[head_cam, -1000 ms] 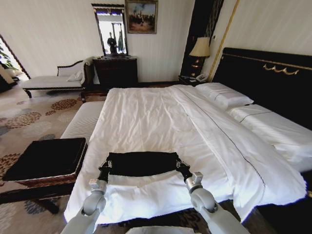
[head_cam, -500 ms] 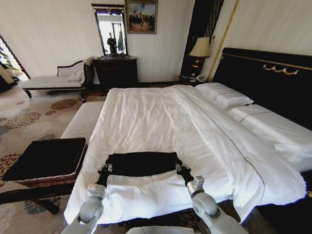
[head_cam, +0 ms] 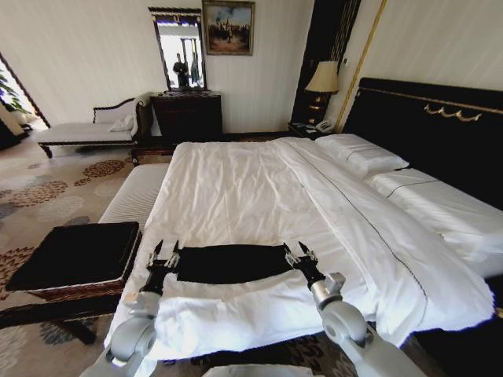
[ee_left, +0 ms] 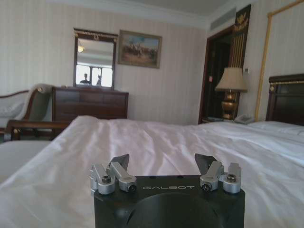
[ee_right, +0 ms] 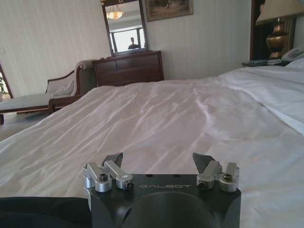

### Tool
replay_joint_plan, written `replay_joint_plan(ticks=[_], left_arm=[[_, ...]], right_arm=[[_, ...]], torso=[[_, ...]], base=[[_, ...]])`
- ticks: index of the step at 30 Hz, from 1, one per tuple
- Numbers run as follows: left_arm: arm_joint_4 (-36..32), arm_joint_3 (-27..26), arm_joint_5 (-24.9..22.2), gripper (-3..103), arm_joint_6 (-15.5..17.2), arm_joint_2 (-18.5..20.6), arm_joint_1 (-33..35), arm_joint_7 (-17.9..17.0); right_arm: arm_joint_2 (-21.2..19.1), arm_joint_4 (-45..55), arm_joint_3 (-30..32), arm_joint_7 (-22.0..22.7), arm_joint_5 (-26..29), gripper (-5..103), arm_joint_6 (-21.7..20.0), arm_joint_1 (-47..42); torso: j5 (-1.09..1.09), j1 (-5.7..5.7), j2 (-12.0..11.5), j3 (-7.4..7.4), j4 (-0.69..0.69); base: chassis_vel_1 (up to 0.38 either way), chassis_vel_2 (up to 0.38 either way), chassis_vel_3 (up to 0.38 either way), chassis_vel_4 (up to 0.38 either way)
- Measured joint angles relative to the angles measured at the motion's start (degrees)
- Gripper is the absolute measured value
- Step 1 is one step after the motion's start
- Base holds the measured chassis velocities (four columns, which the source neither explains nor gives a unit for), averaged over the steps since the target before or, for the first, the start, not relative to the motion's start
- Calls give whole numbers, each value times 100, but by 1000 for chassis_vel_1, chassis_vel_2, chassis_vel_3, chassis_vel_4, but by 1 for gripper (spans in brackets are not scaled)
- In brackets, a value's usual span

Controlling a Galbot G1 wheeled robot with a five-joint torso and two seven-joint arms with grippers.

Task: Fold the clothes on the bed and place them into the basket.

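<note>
Black fabric marks the clothes [head_cam: 229,262], a single T-shirt folded into a flat band that lies crosswise on the near end of the bed [head_cam: 259,188], resting on the white duvet [head_cam: 236,196] just short of its near edge. Note that its long axis runs left to right, so each short end faces one arm.

The left gripper [head_cam: 162,255] sits at the band's left end and the right gripper [head_cam: 298,253] at its right end. You can see both with fingers spread apart and nothing between them; the wrist views confirm the open left-gripper fingers [ee_left: 119,164] and right-gripper fingers [ee_right: 113,162] above bare duvet. In the right wrist view a strip of the black cloth [ee_right: 42,211] lies just beside the gripper body. This symmetric stance suits a two-handed action on a soft item: holding both ends keeps the band from sagging or unfolding.

The basket [head_cam: 75,259], wicker with a black lining, stands on a low dark bench [head_cam: 47,310] to the left of the bed's near corner, close to the left arm. Judge the fold as largely done and the transfer to the basket as not yet made. Expect the limp cloth to droop if you lift it from one end alone.
</note>
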Motion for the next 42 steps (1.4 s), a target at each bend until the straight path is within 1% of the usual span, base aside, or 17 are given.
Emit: replay_joint_plan(ticks=[1,2,3,4,5,9,16,21,23,26,29,34,36,38,40,41,42], left_arm=[[222,402,-119,81,156,60,-389,-82],[452,679,-207,87,248,99,-697,-131],[737,978,-291,92,303,127,-1037,-170],[890,1119,-346,96,335,136,-1206,-185],[890,1119,-346,96,335,136,-1206,-185],[1409,1453,-631,100,431,122,-1592,-245],[1405,1422,-664,100,445,216,-1348,-264],[1057,1263,-584,100,360,439,-911,-236],[764,1125,-492,100,276,573,-513,-214],[585,1025,-435,100,226,657,-217,-187],[293,862,-307,100,115,785,394,-136],[182,695,-48,100,-63,886,728,-62],[137,515,192,100,-252,720,795,-109],[94,432,256,100,-307,621,819,-151],[-98,60,478,100,-457,115,970,-221],[-163,-78,529,100,-501,-34,1046,-186],[-163,-78,529,100,-501,-34,1046,-186]], right_arm=[[-41,-208,-260,-6,263,90,-150,400],[-45,-375,-460,-12,412,90,-218,658],[-27,-574,-693,-14,568,95,-277,914],[0,-678,-827,-12,648,98,-311,1056],[0,-678,-827,-12,648,98,-311,1056],[199,-1098,-1445,38,863,100,-458,1497],[267,-1315,-1822,125,995,100,-567,1593],[82,-1116,-1983,153,1000,100,-671,1391],[-55,-886,-2022,171,951,100,-708,1212],[-143,-700,-2024,226,962,100,-762,1082],[-364,-298,-1976,282,895,100,-813,760],[-481,-76,-1666,229,576,100,-793,400],[-335,-59,-1316,276,437,100,-611,204],[-257,-46,-1185,324,444,100,-550,140],[62,-34,-524,428,640,100,-403,-138],[163,-54,-298,430,700,100,-364,-245],[163,-54,-298,430,700,100,-364,-245]], torso=[[-2,1,0,1,1],[-1,1,0,1,1],[-2,1,-1,1,0],[-1,1,0,1,-1],[-1,1,0,1,-1],[0,1,0,1,2],[-1,0,0,-1,2],[-1,-1,0,-1,0],[-2,-1,0,-2,1],[0,-1,1,-2,1],[-1,-2,1,-2,2],[0,-2,1,-2,1],[-1,-2,1,-2,0],[0,-1,1,-2,0],[-3,-1,1,-2,1],[-3,-1,1,-1,1],[-3,-1,1,-1,1]], base=[[0,0,0,0],[0,0,0,0],[0,0,0,0],[0,0,0,0],[0,0,0,0],[0,0,0,0],[0,0,0,0],[0,0,0,0],[0,0,0,0],[0,0,0,0],[0,0,0,0],[0,0,0,0],[0,0,0,0],[0,0,0,0],[0,0,0,0],[0,0,0,0],[0,0,0,0]])
